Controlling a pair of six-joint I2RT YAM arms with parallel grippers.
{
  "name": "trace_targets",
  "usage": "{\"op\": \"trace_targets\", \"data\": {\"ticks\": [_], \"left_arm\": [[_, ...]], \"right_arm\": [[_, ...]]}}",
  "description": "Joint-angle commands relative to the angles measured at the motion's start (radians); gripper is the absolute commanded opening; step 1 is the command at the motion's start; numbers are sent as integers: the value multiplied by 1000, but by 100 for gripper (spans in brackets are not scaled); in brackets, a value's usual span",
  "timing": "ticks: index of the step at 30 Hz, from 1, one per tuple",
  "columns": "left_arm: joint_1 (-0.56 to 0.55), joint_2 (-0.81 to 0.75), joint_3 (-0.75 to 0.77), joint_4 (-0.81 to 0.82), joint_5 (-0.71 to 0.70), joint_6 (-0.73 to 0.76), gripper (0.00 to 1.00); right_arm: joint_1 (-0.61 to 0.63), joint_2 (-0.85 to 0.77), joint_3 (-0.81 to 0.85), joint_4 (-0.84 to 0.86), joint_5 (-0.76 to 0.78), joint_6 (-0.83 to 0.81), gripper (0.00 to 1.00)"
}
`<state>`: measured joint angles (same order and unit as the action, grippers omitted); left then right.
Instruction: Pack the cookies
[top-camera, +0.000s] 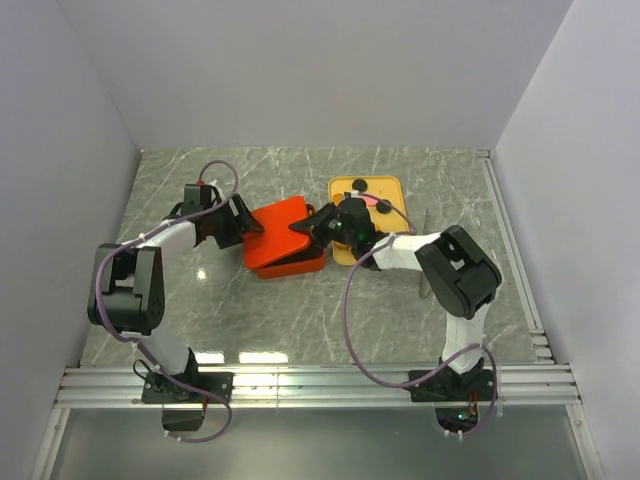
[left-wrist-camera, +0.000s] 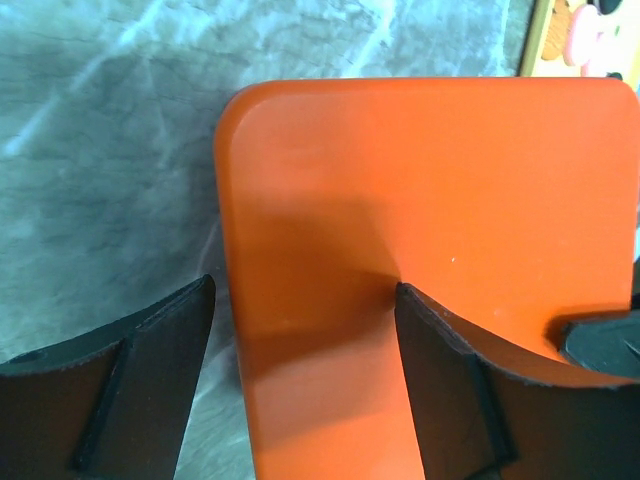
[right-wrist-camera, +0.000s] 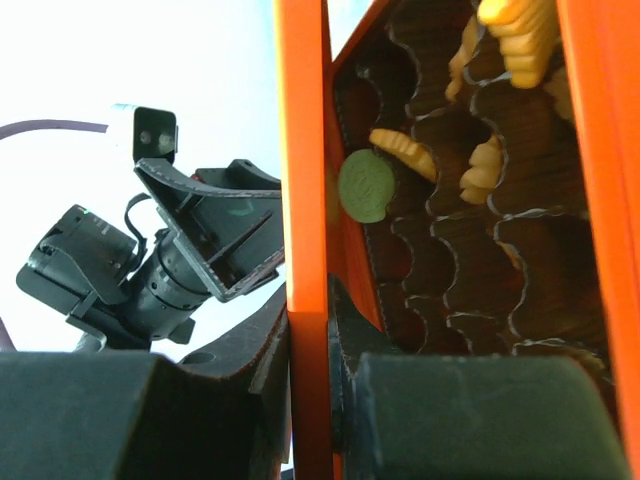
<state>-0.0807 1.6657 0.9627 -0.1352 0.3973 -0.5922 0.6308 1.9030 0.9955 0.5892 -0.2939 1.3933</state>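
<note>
The flat orange-red lid (top-camera: 283, 226) hangs tilted over the orange-red gridded box (top-camera: 297, 266) at mid-table. My right gripper (top-camera: 318, 226) is shut on the lid's right edge (right-wrist-camera: 308, 200); its pads press both faces. In the right wrist view the box's brown cells (right-wrist-camera: 470, 260) hold a green cookie (right-wrist-camera: 364, 185) and orange-tan cookies (right-wrist-camera: 404, 155). My left gripper (top-camera: 249, 226) is open at the lid's left side. In the left wrist view its fingers (left-wrist-camera: 150, 385) stand wide apart over the lid (left-wrist-camera: 430, 190). More cookies (top-camera: 358, 185) lie on the yellow tray.
A yellow tray (top-camera: 396, 186) lies right of the box, behind my right gripper; its corner with a pink cookie (left-wrist-camera: 588, 35) shows in the left wrist view. Grey marble tabletop (top-camera: 250, 310) lies in front. White walls close in three sides.
</note>
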Motion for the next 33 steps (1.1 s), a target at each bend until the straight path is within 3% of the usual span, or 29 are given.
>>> {"op": "trace_targets", "data": {"ticks": [1, 2, 3, 5, 6, 9, 19, 33], "left_arm": [[-8, 14, -22, 17, 41, -4, 78], [-8, 12, -24, 17, 43, -3, 78], [-8, 8, -24, 19, 43, -3, 78], [-10, 6, -27, 20, 43, -3, 77], [-10, 5, -27, 22, 43, -3, 77], [-13, 3, -28, 23, 48, -4, 76], [-80, 17, 5, 25, 15, -30, 75], [-106, 43, 120, -56, -26, -32, 75]], "right_arm": [[-9, -84, -20, -49, 16, -20, 13], [-11, -90, -21, -66, 22, -30, 17], [-13, -99, -21, -84, 30, -48, 30], [-17, -116, -18, -135, 45, -66, 40], [-19, -120, -14, -156, 51, -83, 51], [-25, -140, 2, -232, 71, -125, 61], [-60, -188, 69, -553, 157, -237, 66], [-158, -329, 141, -798, 240, -479, 65]]}}
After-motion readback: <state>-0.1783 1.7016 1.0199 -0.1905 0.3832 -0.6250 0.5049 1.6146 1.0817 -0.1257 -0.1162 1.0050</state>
